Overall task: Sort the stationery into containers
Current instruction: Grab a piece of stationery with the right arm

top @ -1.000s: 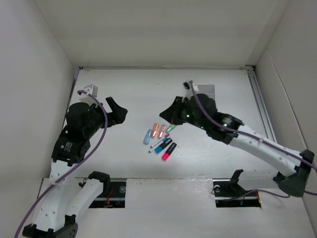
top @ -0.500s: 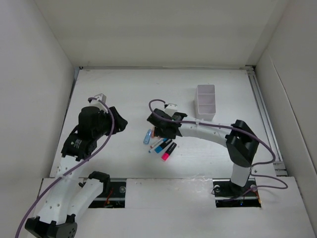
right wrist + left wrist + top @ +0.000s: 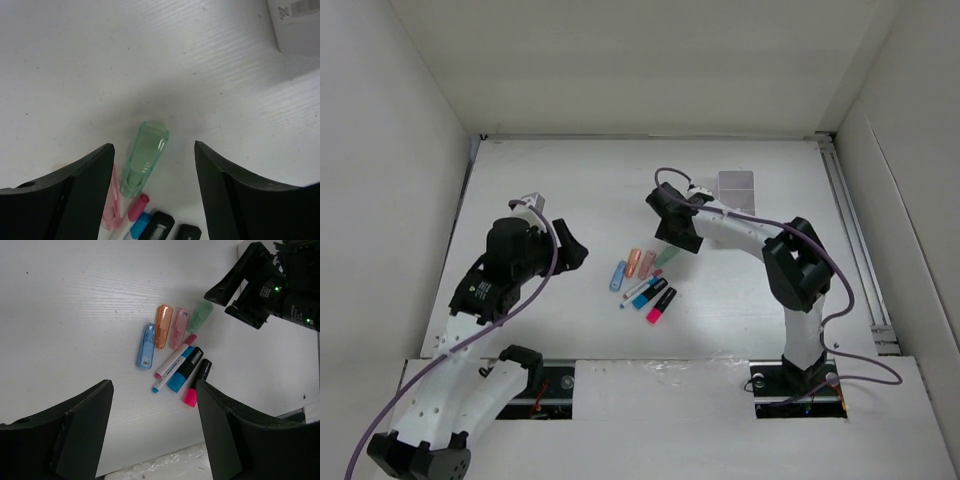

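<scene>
Open hand [image 3: 152, 150] above green piece [image 3: 144, 157]; box corner [image 3: 295, 25] top right

White table [image 3: 570, 180], plain white enclosure walls [image 3: 390, 130]

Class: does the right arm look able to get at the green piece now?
Probably yes: the open right end effector hangs above the green piece with nothing between them, though the pink piece lies close beside it.

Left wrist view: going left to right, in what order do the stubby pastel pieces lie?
blue piece → orange piece → pink piece → green piece
</scene>
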Controlling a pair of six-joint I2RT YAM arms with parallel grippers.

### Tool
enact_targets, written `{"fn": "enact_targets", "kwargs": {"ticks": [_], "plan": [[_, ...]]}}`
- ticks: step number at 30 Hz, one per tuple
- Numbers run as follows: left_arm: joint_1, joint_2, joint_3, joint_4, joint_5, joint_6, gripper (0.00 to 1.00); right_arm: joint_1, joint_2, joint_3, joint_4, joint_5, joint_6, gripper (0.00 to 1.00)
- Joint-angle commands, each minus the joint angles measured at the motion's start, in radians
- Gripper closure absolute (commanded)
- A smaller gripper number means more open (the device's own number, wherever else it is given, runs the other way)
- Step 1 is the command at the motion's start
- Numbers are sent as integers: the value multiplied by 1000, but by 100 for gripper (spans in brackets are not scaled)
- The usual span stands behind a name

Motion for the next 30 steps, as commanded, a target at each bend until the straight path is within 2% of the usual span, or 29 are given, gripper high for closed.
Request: {"fn": "enact_targets", "kwargs": {"ticks": [1,4,6,10,13,15,19,21,26,30], "plan": [[-12,5,1,38,19,15,36,-7,56,63,19,-43,-20,29],[-12,14,1,48,29,15,36,-7,79,78,34,-66,-29,30],[-12,14,-8,49,29,15,37,-16,90,78,35,-76,-29,37],[-12,14,-8,49,29,15,38,-16,90,78,35,-76,-20,40],[-12,14,-8,49,29,15,39,-25,99,58,48,-86,-11,51],[-12,14,1,49,29,15,39,-35,99,58,48,-86,-11,68],[-12,14,1,49,29,15,41,-44,76,37,74,-86,-2,84],[-12,14,10,49,29,15,41,-44,39,49,84,-86,-2,90],[-12,23,10,49,29,15,42,-62,-73,161,35,2,-42,91],[-12,23,10,59,41,24,43,-154,-166,277,-25,109,-104,91]]}}
